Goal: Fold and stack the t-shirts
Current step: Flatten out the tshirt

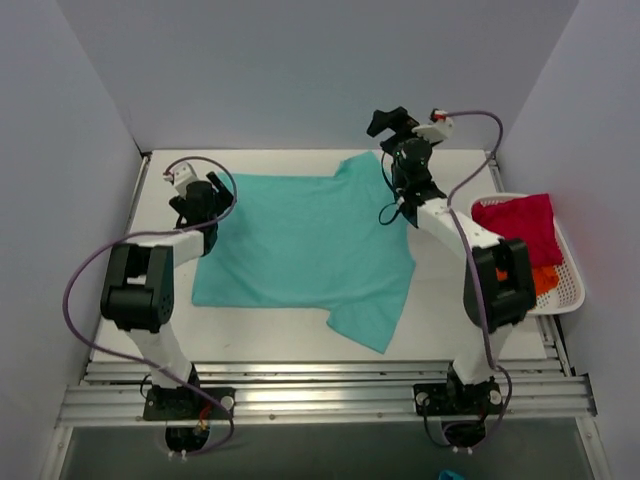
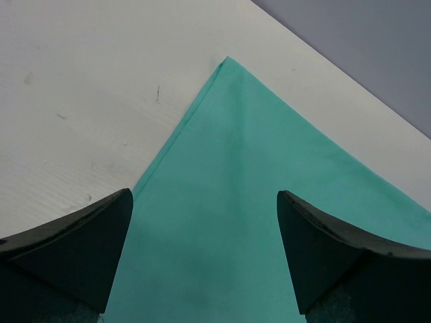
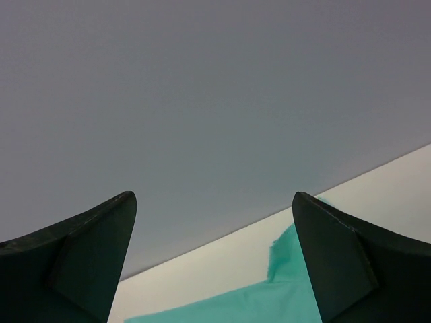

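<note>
A teal t-shirt (image 1: 305,245) lies spread flat on the middle of the white table, one sleeve at the far right and one at the near right. My left gripper (image 1: 203,205) hovers over the shirt's far-left corner, open and empty. In the left wrist view the teal t-shirt (image 2: 269,202) fills the space under my open left gripper (image 2: 205,202). My right gripper (image 1: 384,122) is raised over the far sleeve, open and facing the back wall. The right wrist view shows my open right gripper (image 3: 214,202) with the teal sleeve (image 3: 289,282) low in view. A crimson-pink t-shirt (image 1: 520,222) and an orange t-shirt (image 1: 545,278) lie in the basket.
A white mesh basket (image 1: 572,290) stands at the table's right edge beside the right arm. Grey walls close in the back and both sides. Bare white table (image 2: 81,87) shows to the left of the shirt's corner.
</note>
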Controlling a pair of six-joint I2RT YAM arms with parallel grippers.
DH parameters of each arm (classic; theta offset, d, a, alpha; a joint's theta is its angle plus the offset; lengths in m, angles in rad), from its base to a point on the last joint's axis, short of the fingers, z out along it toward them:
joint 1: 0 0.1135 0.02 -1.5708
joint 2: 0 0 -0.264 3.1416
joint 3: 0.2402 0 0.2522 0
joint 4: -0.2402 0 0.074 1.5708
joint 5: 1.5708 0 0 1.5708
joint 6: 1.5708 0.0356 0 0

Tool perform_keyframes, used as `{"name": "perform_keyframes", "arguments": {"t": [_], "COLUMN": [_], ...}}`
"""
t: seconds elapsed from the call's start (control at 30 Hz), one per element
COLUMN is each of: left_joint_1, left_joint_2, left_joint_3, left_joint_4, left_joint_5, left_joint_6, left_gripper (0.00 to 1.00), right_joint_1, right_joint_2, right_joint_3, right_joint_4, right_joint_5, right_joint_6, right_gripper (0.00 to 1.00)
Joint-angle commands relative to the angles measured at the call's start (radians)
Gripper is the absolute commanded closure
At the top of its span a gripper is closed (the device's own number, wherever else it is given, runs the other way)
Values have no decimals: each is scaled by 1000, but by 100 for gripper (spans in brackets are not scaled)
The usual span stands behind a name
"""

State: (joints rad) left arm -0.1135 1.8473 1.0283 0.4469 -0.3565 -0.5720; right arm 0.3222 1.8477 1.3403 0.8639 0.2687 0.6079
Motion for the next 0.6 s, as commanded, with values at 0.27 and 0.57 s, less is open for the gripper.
{"name": "perform_keyframes", "arguments": {"t": [0.27,0.57], "left_joint_1": [-150,-187], "left_joint_2": [-477,-758], "left_joint_3": [-178,-362], "left_joint_4": [-316,-685], "left_joint_5": [-289,-299], "left_joint_6": [-75,-305], "left_gripper": [4,6], "right_joint_1": [113,382], "right_joint_2": [-470,-668], "right_joint_3": [-519,-600], "right_joint_4": [-509,-1011], "right_joint_5": [440,373], "right_joint_6": [265,498], "right_gripper": [8,5]}}
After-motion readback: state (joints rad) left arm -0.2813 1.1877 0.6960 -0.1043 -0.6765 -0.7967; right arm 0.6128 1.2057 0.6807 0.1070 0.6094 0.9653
